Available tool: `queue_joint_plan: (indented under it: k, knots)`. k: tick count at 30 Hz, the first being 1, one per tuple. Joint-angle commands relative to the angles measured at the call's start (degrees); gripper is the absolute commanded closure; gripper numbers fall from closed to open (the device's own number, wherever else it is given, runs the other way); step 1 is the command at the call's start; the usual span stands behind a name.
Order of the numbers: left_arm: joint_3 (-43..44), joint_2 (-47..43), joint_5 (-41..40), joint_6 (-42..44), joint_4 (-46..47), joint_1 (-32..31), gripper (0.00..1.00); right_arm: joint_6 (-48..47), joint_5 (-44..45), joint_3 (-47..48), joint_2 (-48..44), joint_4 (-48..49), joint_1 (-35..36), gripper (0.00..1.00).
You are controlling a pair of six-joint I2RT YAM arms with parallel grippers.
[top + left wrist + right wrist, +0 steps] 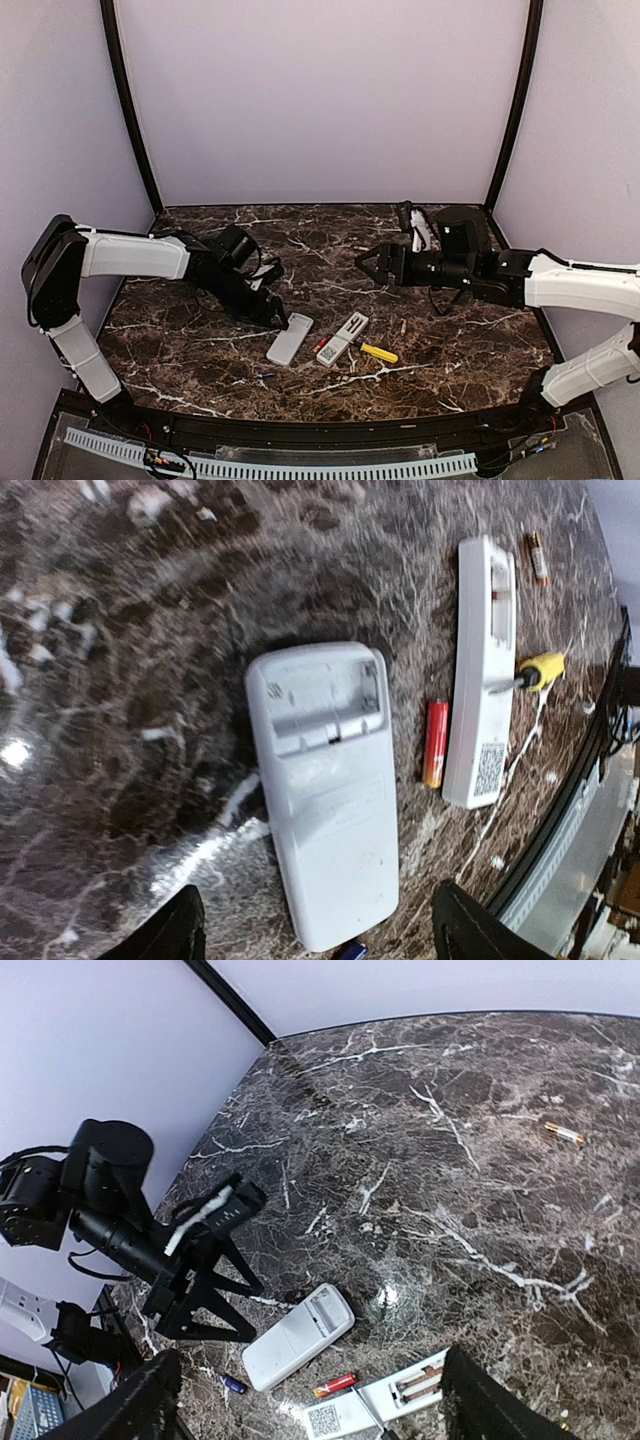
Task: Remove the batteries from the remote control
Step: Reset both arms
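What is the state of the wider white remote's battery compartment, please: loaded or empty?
Empty. The wider white remote lies back up in the left wrist view, its uncovered recess showing only bare white plastic.

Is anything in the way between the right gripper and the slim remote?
Nothing visible stands between the right gripper and the slim remote. The screwdriver lies beside the remote, its tip resting on it.

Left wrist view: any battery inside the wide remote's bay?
No, the wide remote has an empty bay; a red battery lies beside it.
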Motion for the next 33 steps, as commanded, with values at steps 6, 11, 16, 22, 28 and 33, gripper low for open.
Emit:
queue_joint_plan:
  k: [6,11,16,22,28,33]
  knots:
    - [-8.07,-10.52,-13.88,-8.44,20.73,10.98,0.17,-4.08,0.79,0.49,1.62,-6.46,-13.32,0.01]
    - [-12.51,-15.73,-16.68,-6.93,28.50,23.16,0.17,-9.50,-1.58,-1.85,3.09,-2.97,-26.74,0.01]
    - [-23.11,-24.33,-18.80,-7.04,40.79,40.43,0.12,-13.67,-1.15,-6.72,-0.64,5.20,-39.04,0.01]
    - [-36.23,-33.12,-33.19,-0.88,57.71,44.23,0.01,-21.25,6.35,-16.23,-5.90,19.72,-45.45,0.01]
    - [-40.26,-30.19,-30.03,4.12,67.38,44.26,0.01,-30.69,11.17,-26.53,-6.86,40.33,-46.05,0.01]
    - [-39.71,-27.41,-28.53,4.10,68.92,44.31,0.01,-32.34,10.85,-28.05,-6.28,43.65,-46.04,0.01]
